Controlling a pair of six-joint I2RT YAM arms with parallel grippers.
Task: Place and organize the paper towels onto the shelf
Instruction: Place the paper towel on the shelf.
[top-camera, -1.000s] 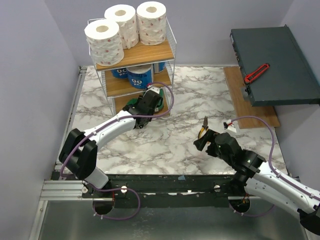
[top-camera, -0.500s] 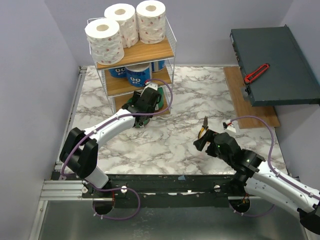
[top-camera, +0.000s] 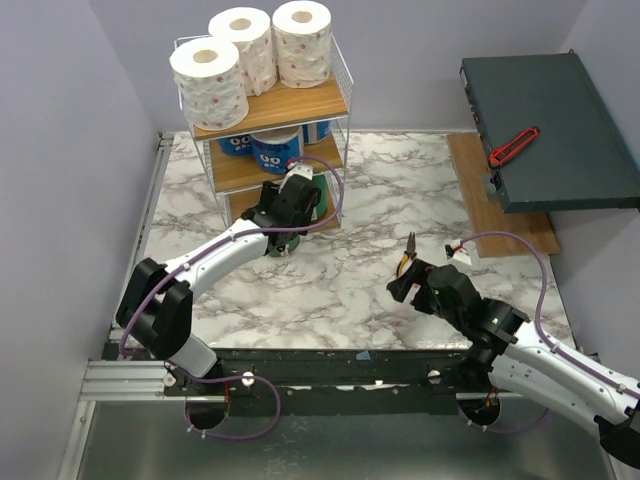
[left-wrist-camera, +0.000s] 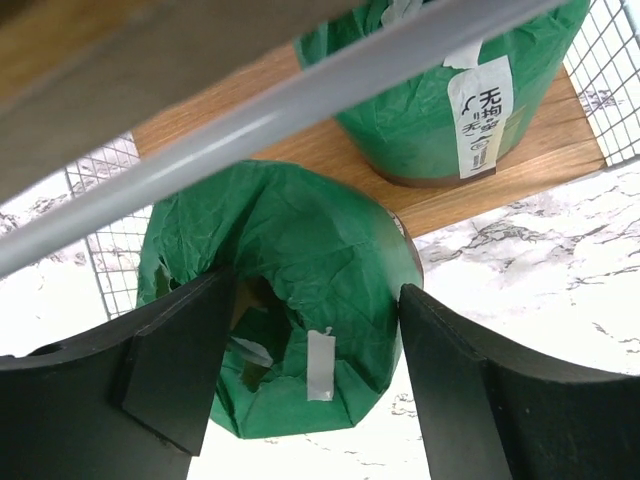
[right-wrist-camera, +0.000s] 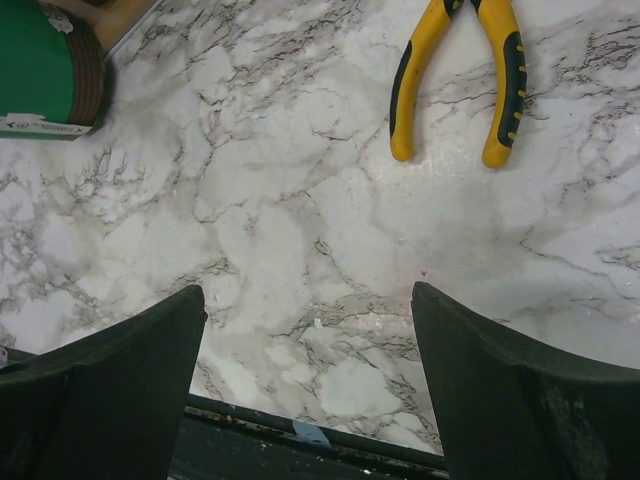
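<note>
Evidently near completion: the shelf (top-camera: 300, 103) carries white speckled rolls (top-camera: 240, 50) on top, blue-wrapped rolls (top-camera: 278, 152) mid-tier and one upright green-wrapped roll (left-wrist-camera: 430, 110) at the bottom. The left gripper (left-wrist-camera: 318, 300), jaws spread, flanks a second green roll (left-wrist-camera: 300, 250) lying at that tier's near edge. The right gripper (right-wrist-camera: 305, 300) hangs spread, empty.

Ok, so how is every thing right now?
white speckled rolls: upright on the shelf's top board
blue-wrapped rolls: on the middle tier
far green roll: upright on the bottom board
near green roll: at the bottom tier's front, not held
left end effector: open, facing the near green roll
right end effector: open, empty
pliers: flat on the table
red cutter: on the dark box
</note>
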